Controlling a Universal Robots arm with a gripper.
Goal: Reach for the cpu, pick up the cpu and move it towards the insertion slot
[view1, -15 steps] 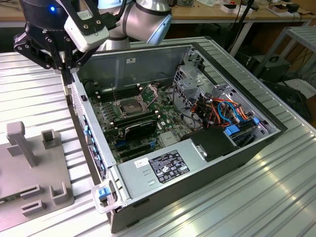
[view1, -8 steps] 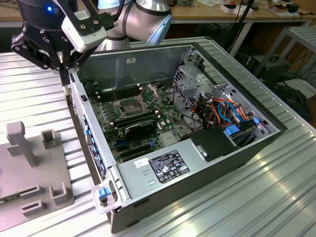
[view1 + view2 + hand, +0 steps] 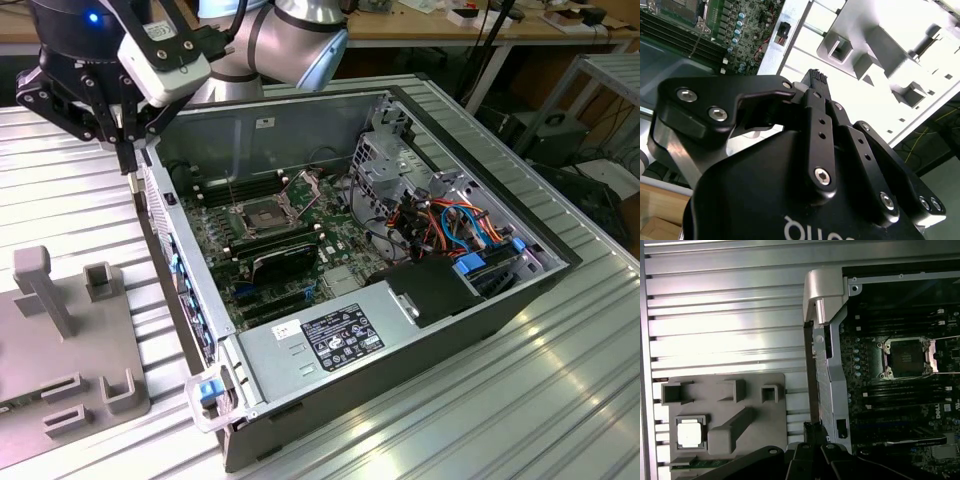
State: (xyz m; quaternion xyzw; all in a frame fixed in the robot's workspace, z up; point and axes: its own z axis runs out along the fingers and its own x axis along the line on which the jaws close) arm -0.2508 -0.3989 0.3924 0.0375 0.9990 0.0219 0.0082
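I have the gripper (image 3: 128,162) hanging over the ribbed aluminium table (image 3: 560,380) at the far corner of the open computer case (image 3: 300,108), on the exterior view's left. It sits just outside the case's side wall. In both wrist views its jaws look pressed together with nothing between them. The cpu (image 3: 690,433) lies flat in a square pocket of the grey fixture plate (image 3: 755,390). It is well apart from the gripper (image 3: 812,429) and untouched. The insertion slot (image 3: 262,215) sits inside the case on the green motherboard (image 3: 330,225), with its dark centre exposed and its metal frame (image 3: 929,356) around it.
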